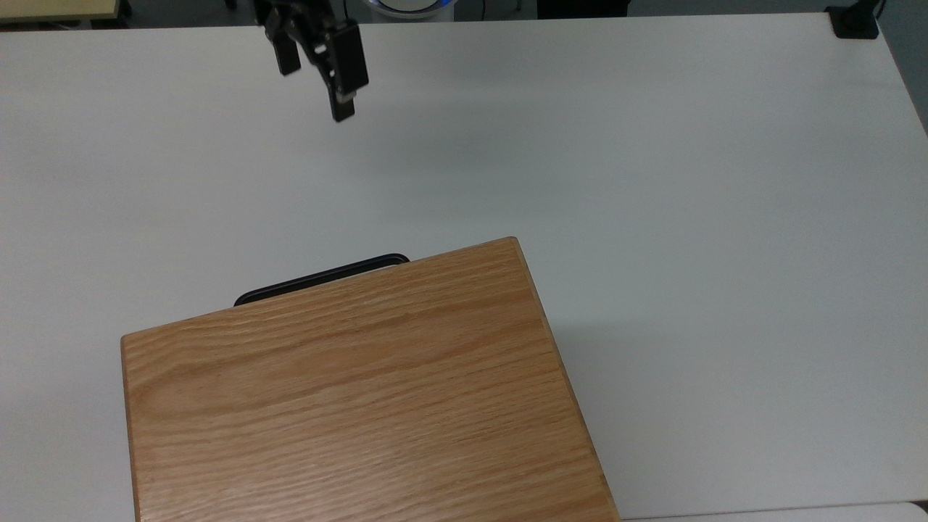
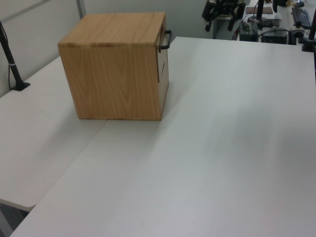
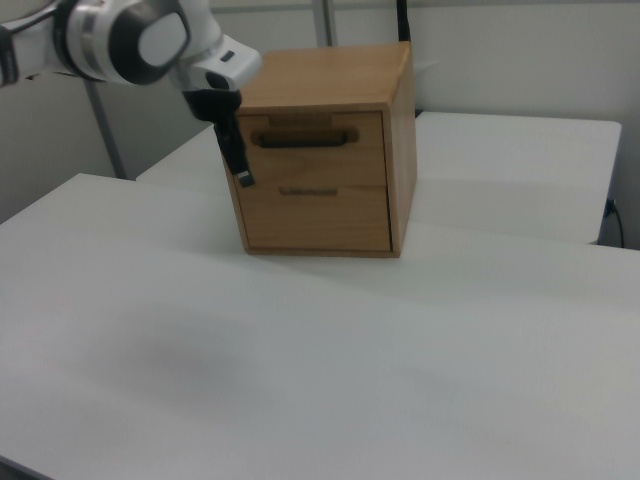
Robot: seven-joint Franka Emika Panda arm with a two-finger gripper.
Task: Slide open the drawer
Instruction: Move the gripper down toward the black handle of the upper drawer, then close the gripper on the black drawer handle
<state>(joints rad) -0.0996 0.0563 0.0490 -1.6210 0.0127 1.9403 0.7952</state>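
The drawer [image 3: 315, 140] is the upper front panel of an oak box [image 1: 362, 399], shut flush with the box's face. Its black bar handle [image 1: 319, 277] pokes out past the top panel's far edge in the top view, and the handle [image 3: 300, 138] runs level in the right view. My gripper [image 1: 313, 87] hangs open above the white table, well beyond the handle toward the top view's upper edge, holding nothing. In the right view the gripper [image 3: 237, 170] points down just left of the box's front. The left view has the gripper [image 2: 222, 15] to the right of the handle [image 2: 168, 39].
The box sits on a white table [image 1: 652, 217] with wide bare surface around it. A lower front panel [image 3: 312, 215] with a small grip lies under the drawer. A black clamp [image 1: 854, 22] stands at the table's far right corner in the top view.
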